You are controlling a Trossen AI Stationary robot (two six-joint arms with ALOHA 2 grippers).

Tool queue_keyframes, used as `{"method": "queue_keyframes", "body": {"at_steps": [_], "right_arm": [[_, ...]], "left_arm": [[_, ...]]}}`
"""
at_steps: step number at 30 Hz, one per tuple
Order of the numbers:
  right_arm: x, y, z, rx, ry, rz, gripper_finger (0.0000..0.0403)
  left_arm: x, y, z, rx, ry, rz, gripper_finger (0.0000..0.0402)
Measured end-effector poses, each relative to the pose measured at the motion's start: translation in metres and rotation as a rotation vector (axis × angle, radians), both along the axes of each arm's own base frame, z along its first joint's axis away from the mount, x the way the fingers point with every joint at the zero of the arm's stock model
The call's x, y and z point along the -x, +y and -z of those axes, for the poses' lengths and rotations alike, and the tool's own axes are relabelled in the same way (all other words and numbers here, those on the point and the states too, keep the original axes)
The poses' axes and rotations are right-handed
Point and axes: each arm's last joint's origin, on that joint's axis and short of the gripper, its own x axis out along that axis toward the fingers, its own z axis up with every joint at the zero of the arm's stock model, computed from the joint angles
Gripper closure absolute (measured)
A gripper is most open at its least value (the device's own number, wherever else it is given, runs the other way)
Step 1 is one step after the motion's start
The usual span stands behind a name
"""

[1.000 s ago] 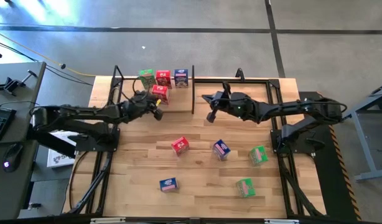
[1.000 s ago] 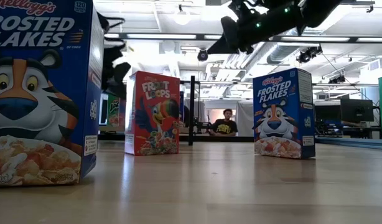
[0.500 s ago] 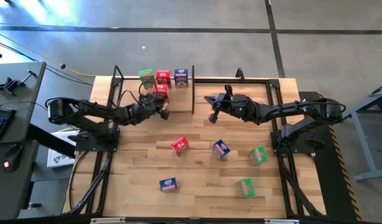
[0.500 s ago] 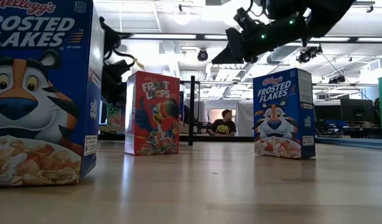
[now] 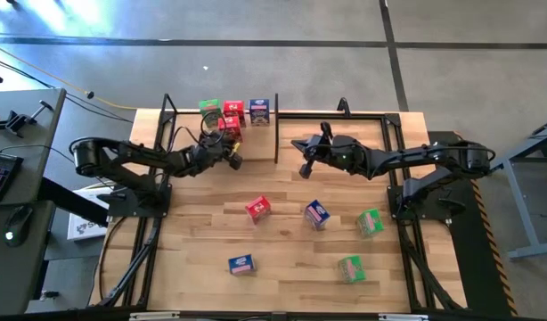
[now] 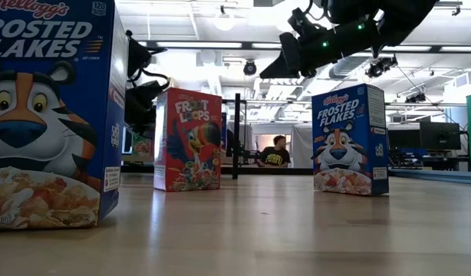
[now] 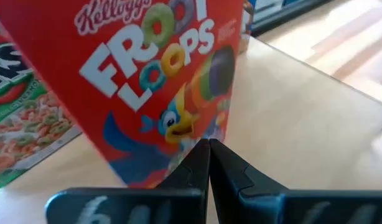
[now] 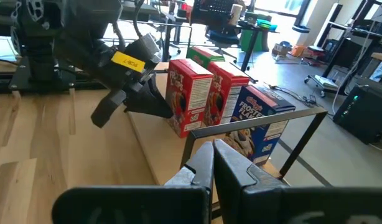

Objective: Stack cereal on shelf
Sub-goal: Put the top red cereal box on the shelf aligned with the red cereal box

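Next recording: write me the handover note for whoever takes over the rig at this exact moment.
Left hand: shut, empty, pointed closely at the front red box on the shelf.
Right hand: shut, empty, raised above the table by the divider.
Done: four boxes are on the shelf. The back row is green, red and blue.
Left: five boxes loose on the tabletop: red, blue, green, blue, green.
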Motion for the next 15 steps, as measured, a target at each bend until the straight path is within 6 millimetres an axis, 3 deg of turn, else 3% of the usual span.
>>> {"method": "queue_keyframes", "body": {"at_steps": [9,15], "right_arm": [[0.0,0.0,0.001,0.0,0.007,-0.003,0.0403],[0.0,0.0,0.001,0.0,0.007,-0.004,0.0403]], "left_arm": [[0.016,-0.004,-0.007,0.042,0.051,-0.1,0.0401],[0.018,0.005,-0.006,0.038,0.049,-0.129,0.0401]]}}
